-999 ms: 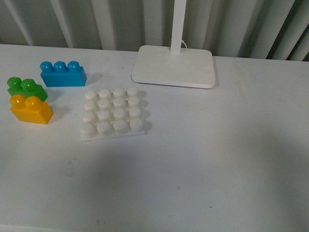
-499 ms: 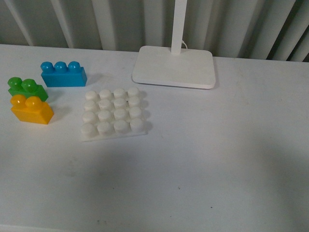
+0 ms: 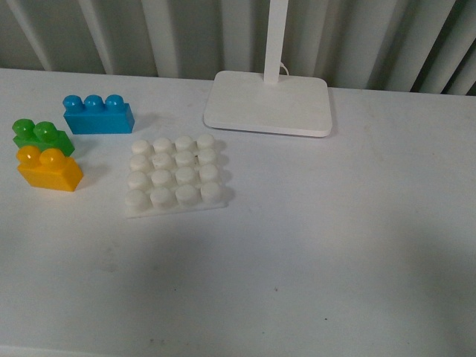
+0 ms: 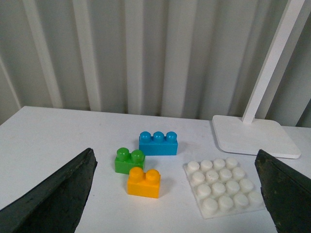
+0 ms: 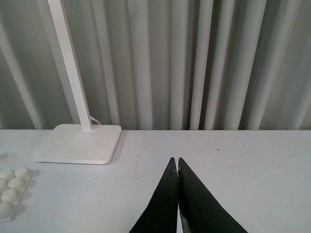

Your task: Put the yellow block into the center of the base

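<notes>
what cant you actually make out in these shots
- lamp: its top is cut off by the top edge in every view; only the foot and post show.
- base: in the right wrist view the picture edge cuts off most of it, leaving a few studs.
- green brick: its near side is hidden behind the yellow block in the front view.

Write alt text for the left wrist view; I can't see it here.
The yellow block sits on the table next to the green block, the blue block beyond them, and the studded base lies bare beside them. The left tool is open and holds nothing; a lamp foot stands beyond the base.
</notes>
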Controlling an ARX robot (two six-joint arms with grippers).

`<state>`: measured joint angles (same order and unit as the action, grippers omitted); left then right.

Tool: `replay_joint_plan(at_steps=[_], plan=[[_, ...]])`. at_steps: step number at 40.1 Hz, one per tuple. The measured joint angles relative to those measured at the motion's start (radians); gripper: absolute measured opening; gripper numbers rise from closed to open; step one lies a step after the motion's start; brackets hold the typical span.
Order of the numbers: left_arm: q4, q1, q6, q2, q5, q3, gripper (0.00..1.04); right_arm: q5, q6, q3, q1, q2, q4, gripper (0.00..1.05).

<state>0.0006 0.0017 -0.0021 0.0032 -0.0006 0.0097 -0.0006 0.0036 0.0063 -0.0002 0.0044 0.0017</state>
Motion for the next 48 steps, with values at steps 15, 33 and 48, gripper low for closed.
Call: replay_joint_plan(at_steps=[15,33,48], plan=[[-0.034,-0.157,-0.112,0.392,-0.027,0.088,0.98,0.0,-0.001,0.0,0.0,0.0,0.0,0.45],[0.824,-0.164,-0.08,1.312,0.05,0.132,0.98,0.0,-0.001,0.0,0.0,0.0,0.0,0.95],[1.018,-0.076,0.043,1.752,0.117,0.293,0.98,0.0,-0.001,0.0,0.0,0.0,0.0,0.95]])
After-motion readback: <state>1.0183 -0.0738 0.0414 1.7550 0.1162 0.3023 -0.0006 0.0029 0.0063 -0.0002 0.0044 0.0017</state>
